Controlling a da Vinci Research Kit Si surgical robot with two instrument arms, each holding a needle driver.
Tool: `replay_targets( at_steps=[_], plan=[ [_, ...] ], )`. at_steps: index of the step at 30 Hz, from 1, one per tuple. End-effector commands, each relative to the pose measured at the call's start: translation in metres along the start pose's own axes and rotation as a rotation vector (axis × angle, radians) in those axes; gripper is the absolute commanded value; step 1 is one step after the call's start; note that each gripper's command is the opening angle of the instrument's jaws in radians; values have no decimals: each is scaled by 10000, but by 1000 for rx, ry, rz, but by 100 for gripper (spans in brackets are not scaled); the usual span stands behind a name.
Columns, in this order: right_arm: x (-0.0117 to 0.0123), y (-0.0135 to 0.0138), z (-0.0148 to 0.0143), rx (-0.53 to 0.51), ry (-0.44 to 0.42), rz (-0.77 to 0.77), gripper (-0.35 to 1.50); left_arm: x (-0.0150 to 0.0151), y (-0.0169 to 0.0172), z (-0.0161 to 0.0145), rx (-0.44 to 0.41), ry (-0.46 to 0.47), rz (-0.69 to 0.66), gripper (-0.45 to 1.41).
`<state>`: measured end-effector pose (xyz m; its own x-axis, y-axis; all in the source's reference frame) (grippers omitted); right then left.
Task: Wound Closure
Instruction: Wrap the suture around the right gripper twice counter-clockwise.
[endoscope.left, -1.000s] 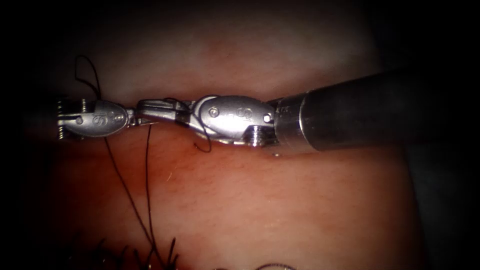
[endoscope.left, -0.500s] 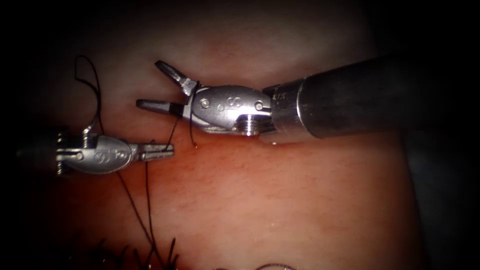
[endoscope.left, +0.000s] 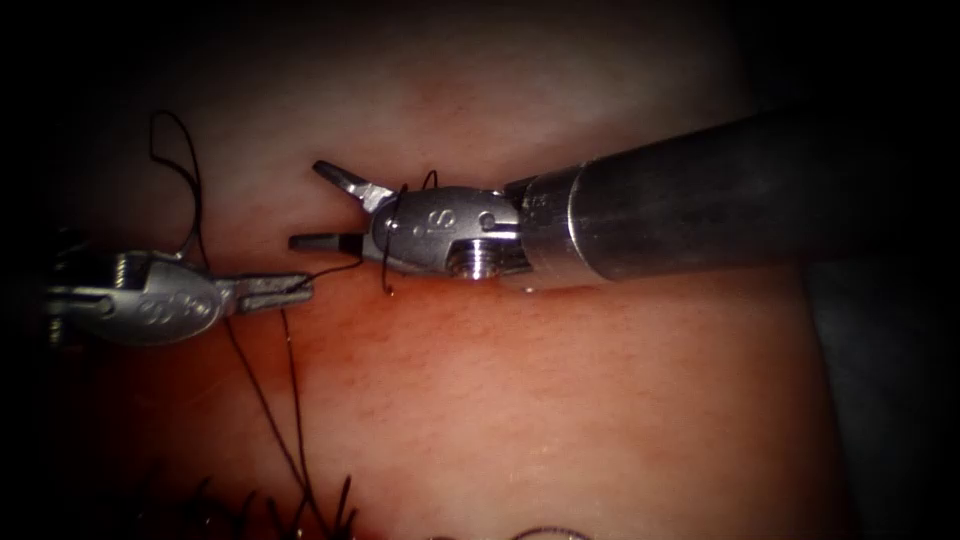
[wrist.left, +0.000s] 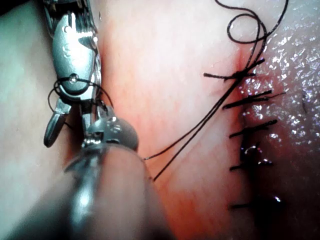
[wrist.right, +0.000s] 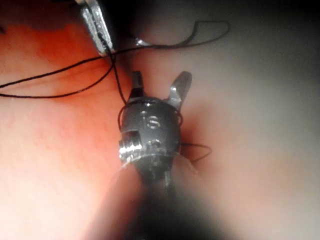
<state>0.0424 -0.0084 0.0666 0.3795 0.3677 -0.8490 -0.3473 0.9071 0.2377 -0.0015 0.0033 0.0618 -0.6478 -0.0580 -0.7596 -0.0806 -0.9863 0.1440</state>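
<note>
Tissue (endoscope.left: 560, 400) lies below; my left hand (endoscope.left: 285, 291) clamps thread (endoscope.left: 290, 400), right hand (endoscope.left: 335, 210) gapes empty, thread looped round it for knotting, I judge.

R tool (endoscope.left: 335, 210): silver steel wrist, stamped digits, screw; dark shaft | L tool (endoscope.left: 290, 290): silver, stamped oval

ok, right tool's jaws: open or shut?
Open. The right tool shows two jaws spread in a V with nothing between them; thread loops around its body behind the jaws.
</note>
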Motion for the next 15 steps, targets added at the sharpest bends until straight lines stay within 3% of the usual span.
replay_targets(
  at_steps=[1,7,14,15],
  plan=[
    [-9,-6,9,13,-8,3,74,-2,-1,5,4,0,-2,-45],
    [-24,-16,10,98,-26,0,71,-6,-30,-3,15,-14,33,-45],
    [-27,-14,2,189,23,16,67,-14,-52,11,11,-23,49,-45],
    [-26,-13,-1,230,66,35,66,-21,-58,19,6,-26,46,-45]
  ],
)
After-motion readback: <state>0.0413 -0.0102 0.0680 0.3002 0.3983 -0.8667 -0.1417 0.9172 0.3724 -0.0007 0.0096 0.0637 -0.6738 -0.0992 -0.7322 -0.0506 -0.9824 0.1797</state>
